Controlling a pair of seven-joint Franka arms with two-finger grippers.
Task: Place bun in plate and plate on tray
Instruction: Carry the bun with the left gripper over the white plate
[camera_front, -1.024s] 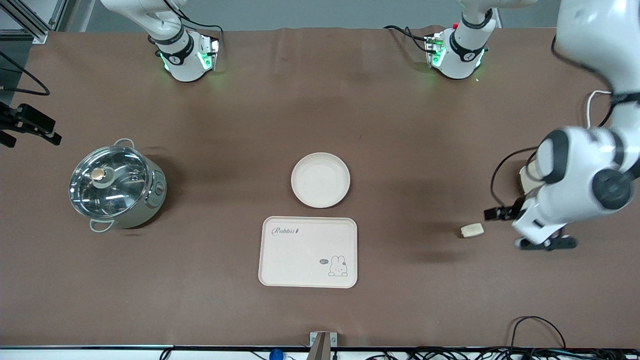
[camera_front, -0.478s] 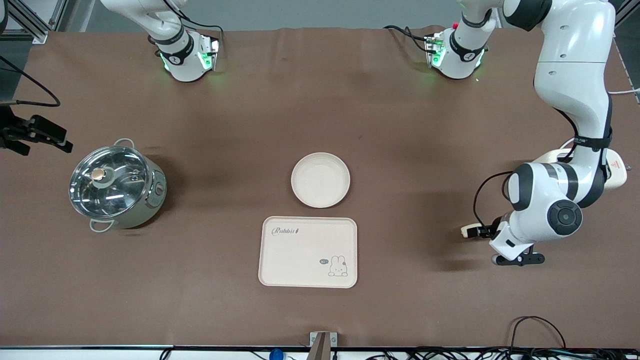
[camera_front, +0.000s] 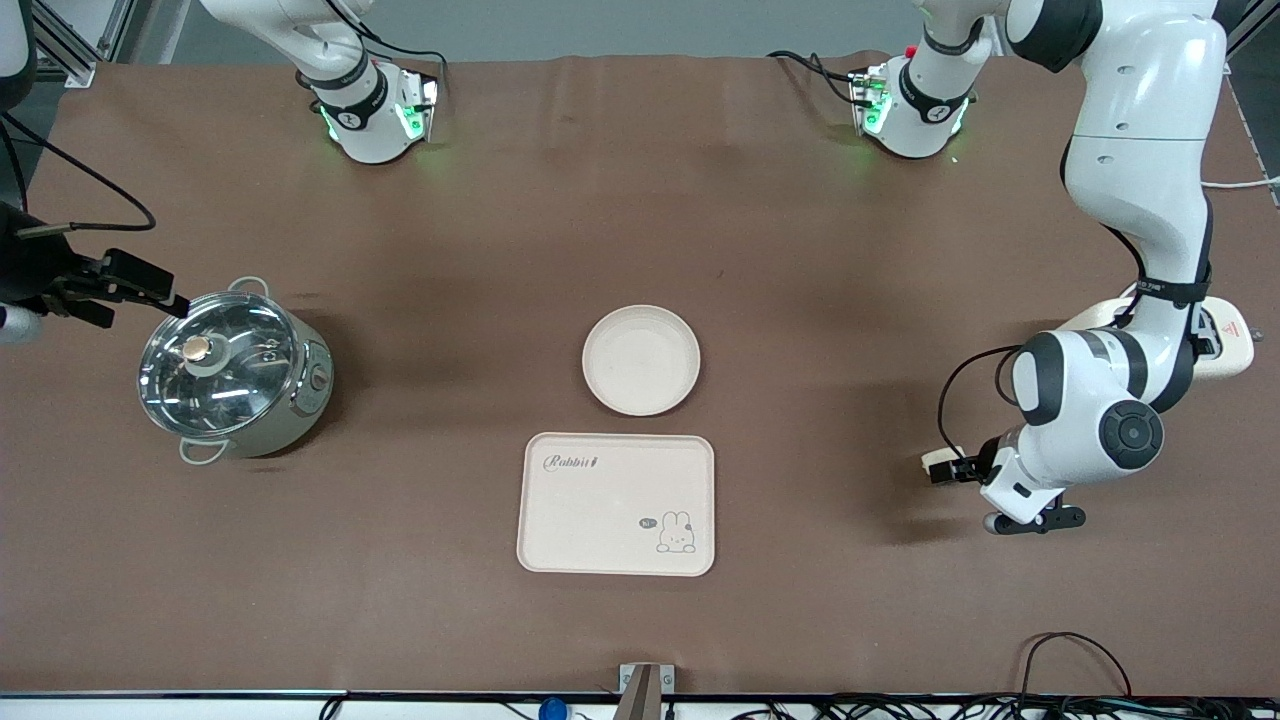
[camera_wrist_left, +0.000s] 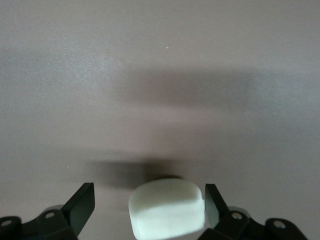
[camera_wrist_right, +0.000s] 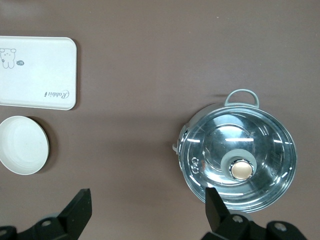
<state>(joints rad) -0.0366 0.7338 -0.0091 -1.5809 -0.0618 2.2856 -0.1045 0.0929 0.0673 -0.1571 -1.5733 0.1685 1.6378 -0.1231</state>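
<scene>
The bun (camera_front: 936, 459) lies on the table toward the left arm's end, mostly hidden under the left hand in the front view. My left gripper (camera_front: 958, 470) is low over it and open. In the left wrist view (camera_wrist_left: 147, 205) the bun (camera_wrist_left: 167, 209) sits between the fingers, close against one finger (camera_wrist_left: 212, 204) and well apart from the other. The plate (camera_front: 641, 360) is empty at the table's middle. The tray (camera_front: 617, 504) lies empty just nearer the camera. My right gripper (camera_front: 120, 290) is open and empty in the air beside the pot, as the right wrist view (camera_wrist_right: 147, 202) also shows.
A glass-lidded steel pot (camera_front: 232, 372) stands toward the right arm's end. A cream toaster (camera_front: 1228, 342) is partly hidden by the left arm. Cables run along the table's near edge. The right wrist view also shows the plate (camera_wrist_right: 22, 145) and tray (camera_wrist_right: 37, 72).
My left gripper has swung in and come down over the bun, which now lies between its fingers. My right gripper has moved toward the pot.
</scene>
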